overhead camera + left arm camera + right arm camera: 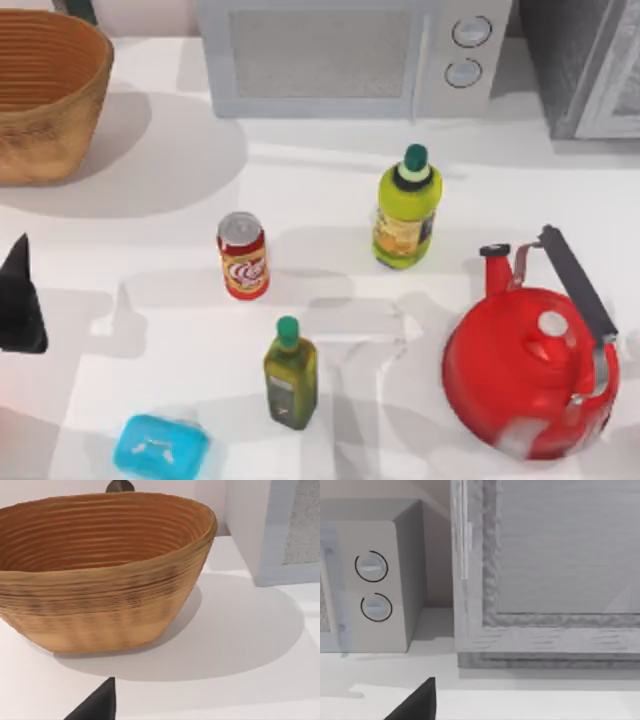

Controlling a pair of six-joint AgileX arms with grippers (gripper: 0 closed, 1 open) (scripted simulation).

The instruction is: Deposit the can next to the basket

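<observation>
Red can (243, 257) upright mid-table, silver top, swirl logo; gripper states unclear.

Cut-off edges and unreadable details across the three views

In the top view the basket (45, 95) at ten o'clock runs off the left edge, so only part of its rim and wall shows; the left gripper (20, 300) at nine o'clock is a dark wedge clipped by the left edge, its fingers not discernible. The microwave (350, 55) at twelve o'clock loses its top, the grey cabinet (585, 65) at two o'clock its right side, and the blue box (160, 448) at seven o'clock touches the lower edge. The can's (243, 256) logo lettering is too small to read. Each wrist view shows only one dark fingertip (97, 704) (417, 704) at its lower edge.
</observation>
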